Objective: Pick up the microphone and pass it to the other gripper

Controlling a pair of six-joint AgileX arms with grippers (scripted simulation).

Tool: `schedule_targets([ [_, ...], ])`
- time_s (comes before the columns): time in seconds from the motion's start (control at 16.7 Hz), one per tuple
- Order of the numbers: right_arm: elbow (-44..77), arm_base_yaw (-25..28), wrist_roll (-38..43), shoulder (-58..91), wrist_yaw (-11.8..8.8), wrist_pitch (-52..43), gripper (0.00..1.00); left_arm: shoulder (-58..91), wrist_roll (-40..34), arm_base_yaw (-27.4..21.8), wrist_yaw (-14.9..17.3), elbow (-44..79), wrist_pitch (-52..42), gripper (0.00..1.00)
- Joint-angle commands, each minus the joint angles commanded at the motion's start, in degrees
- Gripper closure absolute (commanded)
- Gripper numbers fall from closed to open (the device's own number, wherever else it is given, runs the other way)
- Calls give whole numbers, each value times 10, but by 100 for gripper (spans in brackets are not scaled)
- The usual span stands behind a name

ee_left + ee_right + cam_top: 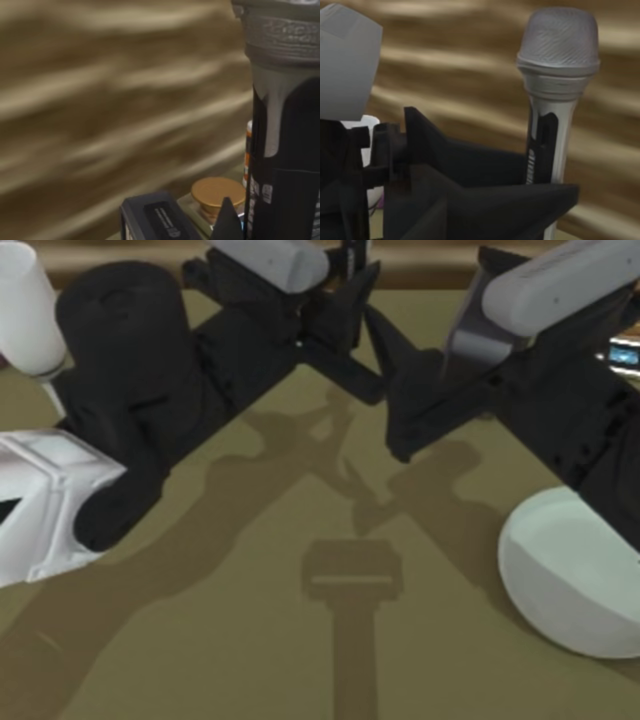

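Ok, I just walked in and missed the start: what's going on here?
The two arms meet in the air above the table. The mic stands upright right at the right gripper, with the left gripper close beside it, so this looks like the handover. Which one actually grips it cannot be told.

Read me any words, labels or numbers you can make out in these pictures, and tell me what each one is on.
None can be read.
Black box-shaped device: pale lines of print on its top label, too blurred to read.
Microphone: small pale markings on its handle, seen in both wrist views, too small to read.
Orange and white object behind the microphone: only a sliver shows, no readable text.
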Motion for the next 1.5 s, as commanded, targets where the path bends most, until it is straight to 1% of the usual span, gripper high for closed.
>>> schedule_targets([
  [0.36,6,-3,0,4,-2,0,0,0,0,0,0,0,0,100],
  [1.02,178,-35,1,214,-32,37,0,0,0,0,0,0,0,100],
  [1.38,189,-37,1,228,-34,39,0,0,0,0,0,0,0,100],
  [1.5,189,-37,1,228,-34,39,15,0,0,0,0,0,0,100],
])
